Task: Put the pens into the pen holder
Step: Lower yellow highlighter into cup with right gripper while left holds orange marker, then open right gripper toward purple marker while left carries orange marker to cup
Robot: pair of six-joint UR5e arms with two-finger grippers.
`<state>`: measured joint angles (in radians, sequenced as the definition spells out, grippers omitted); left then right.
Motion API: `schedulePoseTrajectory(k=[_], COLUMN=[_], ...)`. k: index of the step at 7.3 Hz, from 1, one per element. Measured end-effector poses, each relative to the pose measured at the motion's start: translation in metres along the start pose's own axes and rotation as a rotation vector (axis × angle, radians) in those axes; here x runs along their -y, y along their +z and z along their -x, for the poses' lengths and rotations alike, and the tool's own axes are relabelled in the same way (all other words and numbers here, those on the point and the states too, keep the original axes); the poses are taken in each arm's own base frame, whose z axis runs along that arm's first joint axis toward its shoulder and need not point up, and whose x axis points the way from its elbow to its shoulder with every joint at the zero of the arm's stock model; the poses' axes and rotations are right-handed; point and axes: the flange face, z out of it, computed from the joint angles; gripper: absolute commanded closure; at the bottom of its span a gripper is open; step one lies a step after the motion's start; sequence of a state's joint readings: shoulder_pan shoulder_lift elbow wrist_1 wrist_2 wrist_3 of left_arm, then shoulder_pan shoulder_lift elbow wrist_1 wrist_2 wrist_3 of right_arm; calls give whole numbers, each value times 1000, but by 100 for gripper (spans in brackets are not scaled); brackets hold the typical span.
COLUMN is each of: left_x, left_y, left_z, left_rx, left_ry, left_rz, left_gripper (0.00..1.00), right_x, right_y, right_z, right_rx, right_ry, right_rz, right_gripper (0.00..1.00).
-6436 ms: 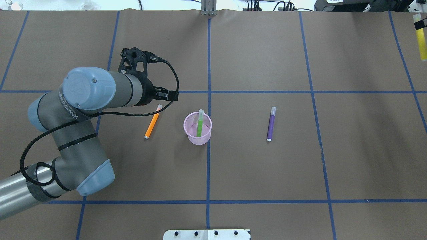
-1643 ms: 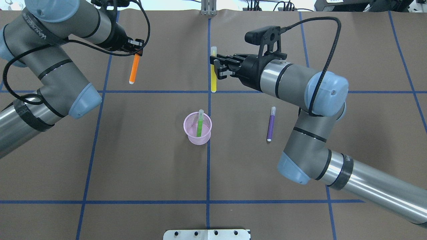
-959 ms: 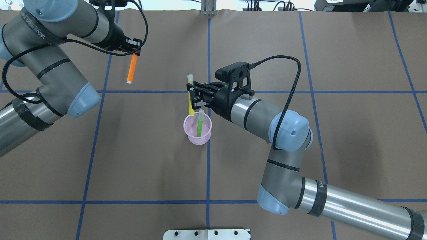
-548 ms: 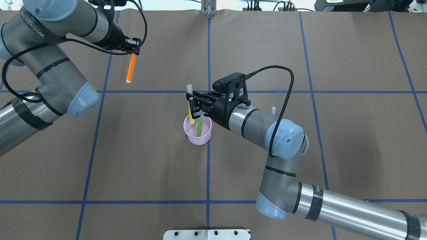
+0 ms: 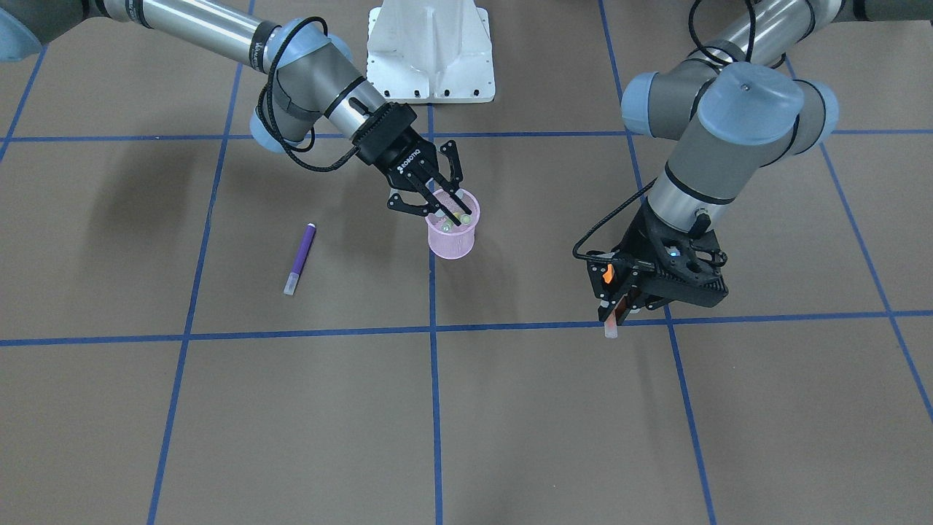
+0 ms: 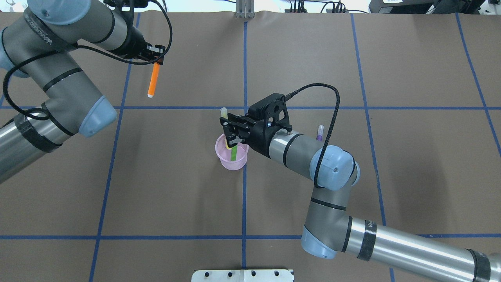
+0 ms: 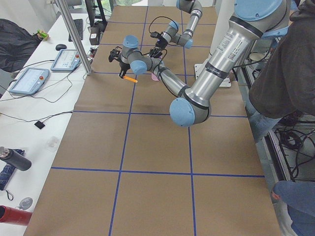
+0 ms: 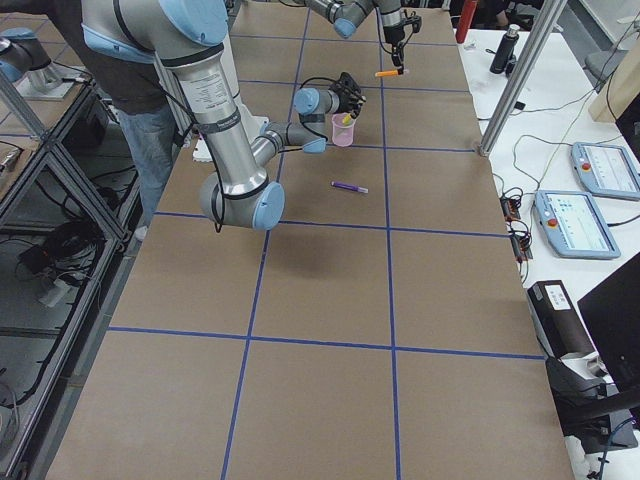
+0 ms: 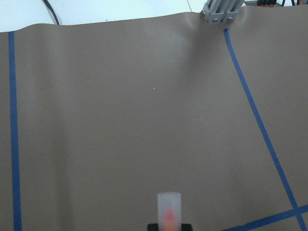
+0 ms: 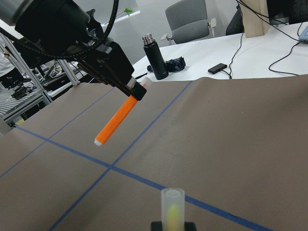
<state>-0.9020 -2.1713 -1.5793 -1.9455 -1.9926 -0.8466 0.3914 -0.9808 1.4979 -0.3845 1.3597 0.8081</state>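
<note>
**A:** Why does the right tool (image 6: 231,136) sit over the pen holder (image 6: 231,161)?

**B:** It is closed on a yellow pen (image 6: 224,114) just under the cap. The pen is near upright, and its lower end is inside the rim beside the green pen (image 6: 233,153) leaning there. My reading is that the high grip lets the tip go in first.

**A:** And the left tool (image 6: 157,59)?

**B:** It is clamped on the orange pen (image 6: 154,80) near its cap. The pen hangs above the tabletop (image 6: 176,196), well apart from the holder at about 10 o'clock. It is probably kept clear so the arms don't meet. The purple pen (image 5: 300,257) lies flat at the holder's 3 o'clock.

**A:** What about the surface and the room?

**B:** Brown paper with a blue tape grid (image 6: 245,203), and the holder sits just beside the centre line. There are tablets (image 7: 29,81) on a white side bench. A person (image 7: 280,64) stands by the robot base.
</note>
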Motion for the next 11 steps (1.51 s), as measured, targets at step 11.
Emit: schedulePoseTrajectory(k=[11], left_x=[-89], left_y=[-25], left_z=[-101], left_rx=[-228], left_ry=[-194], left_rz=[-573], left_gripper=[100], right_x=[136], right_y=[-78], right_z=[-150], right_rx=[-345], right_ry=[404], right_rz=[603], right_gripper=[1])
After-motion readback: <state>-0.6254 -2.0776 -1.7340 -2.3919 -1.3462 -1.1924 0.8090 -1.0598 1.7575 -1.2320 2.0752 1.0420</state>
